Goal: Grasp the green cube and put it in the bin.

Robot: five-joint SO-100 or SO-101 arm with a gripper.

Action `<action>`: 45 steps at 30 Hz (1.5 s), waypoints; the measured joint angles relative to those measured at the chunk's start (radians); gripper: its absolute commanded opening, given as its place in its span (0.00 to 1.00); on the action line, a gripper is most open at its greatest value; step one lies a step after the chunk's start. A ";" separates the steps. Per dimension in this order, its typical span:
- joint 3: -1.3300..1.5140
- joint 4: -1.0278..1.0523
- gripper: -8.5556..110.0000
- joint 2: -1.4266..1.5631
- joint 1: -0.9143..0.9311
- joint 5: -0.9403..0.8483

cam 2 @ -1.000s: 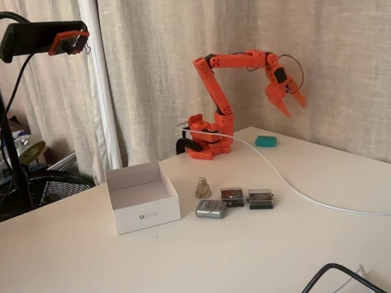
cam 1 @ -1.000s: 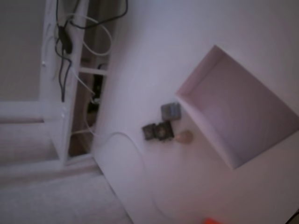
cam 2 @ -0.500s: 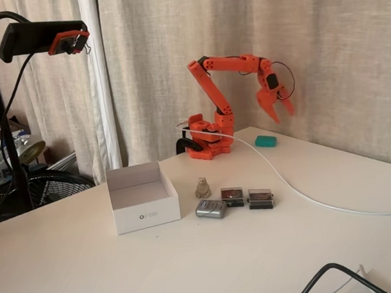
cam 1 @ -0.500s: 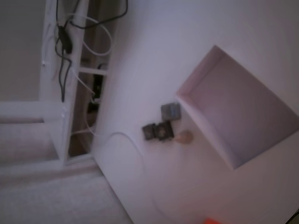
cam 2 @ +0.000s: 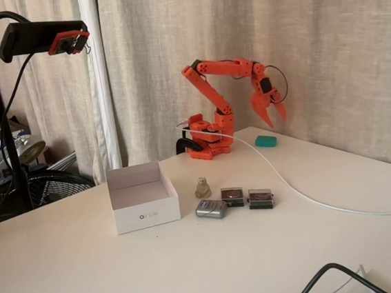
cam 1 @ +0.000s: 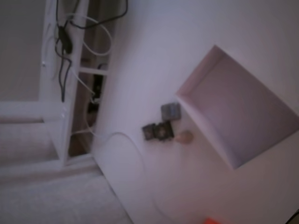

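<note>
The cube [cam 2: 265, 140] is seen in a fixed view lying on the white surface [cam 2: 192, 257] near its far edge, just to the right of the arm's base [cam 2: 207, 140], close beside the white cable [cam 2: 304, 195]. The hand [cam 2: 273, 120] is held in the air above the cube and apart from it, fingers pointing down and parted narrowly, with nothing between them. The bin [cam 2: 143, 204] stands well apart from the cube, toward the left of the surface, its inside bare. Just to the right of the bin a tan figure [cam 2: 202, 187] is set, and beside it three dark square pieces [cam 2: 235, 202] are grouped. In the other fixed view, which is blurred, the bin [cam 1: 189, 84] is shown near a surface edge with the pieces [cam 1: 161, 125] and the tan figure [cam 1: 184, 137] close to its long wall; the cube is not seen there.
</note>
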 measured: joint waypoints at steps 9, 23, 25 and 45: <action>0.055 -0.021 0.22 0.061 -0.005 0.000; 0.120 -0.008 0.00 0.120 -0.029 0.000; 0.147 -0.025 0.00 0.144 -0.025 0.000; 0.400 -0.049 0.00 0.523 -0.011 0.000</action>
